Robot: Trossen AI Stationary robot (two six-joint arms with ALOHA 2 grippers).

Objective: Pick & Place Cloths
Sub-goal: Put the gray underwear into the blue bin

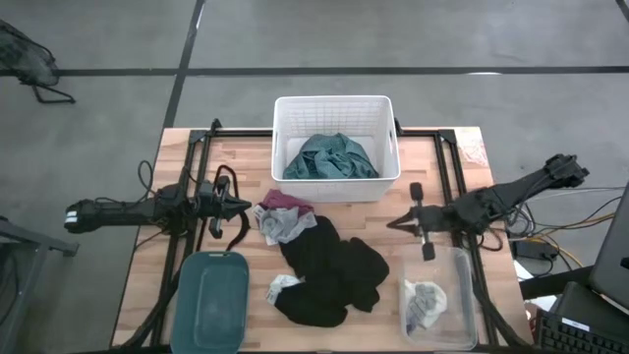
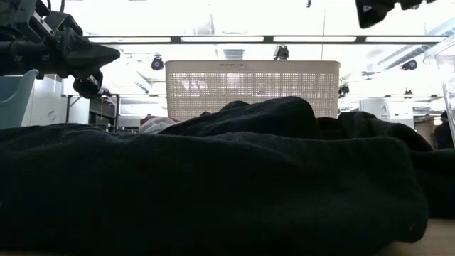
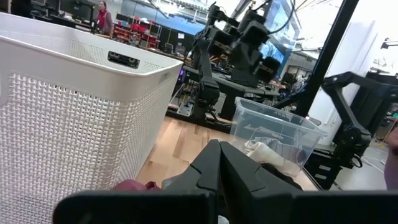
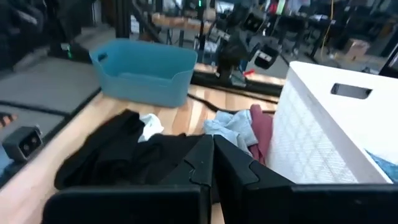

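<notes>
Both tools hang above the wooden surface (image 1: 246, 157) with fingers pressed together and nothing in them: the left tool (image 1: 248, 206) just beside the maroon-pink cloth (image 1: 282, 201), the right tool (image 1: 393, 223) near the clear bin (image 1: 462, 295). The teal cloth (image 1: 329, 157) lies inside the white basket (image 1: 334, 106). The black cloth (image 1: 329, 270) sprawls mid-surface, touching the grey cloth (image 1: 285, 225) and a small white piece (image 1: 283, 286). Another pale cloth (image 1: 424, 300) sits in the clear bin. A teal tub (image 1: 211, 295) stands near the left arm.

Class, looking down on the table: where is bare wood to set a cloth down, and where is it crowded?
Bare: between the black cloth and the clear bin; beside the white basket, right. Crowded: the centre, where maroon-pink and grey pieces adjoin the black cloth.
</notes>
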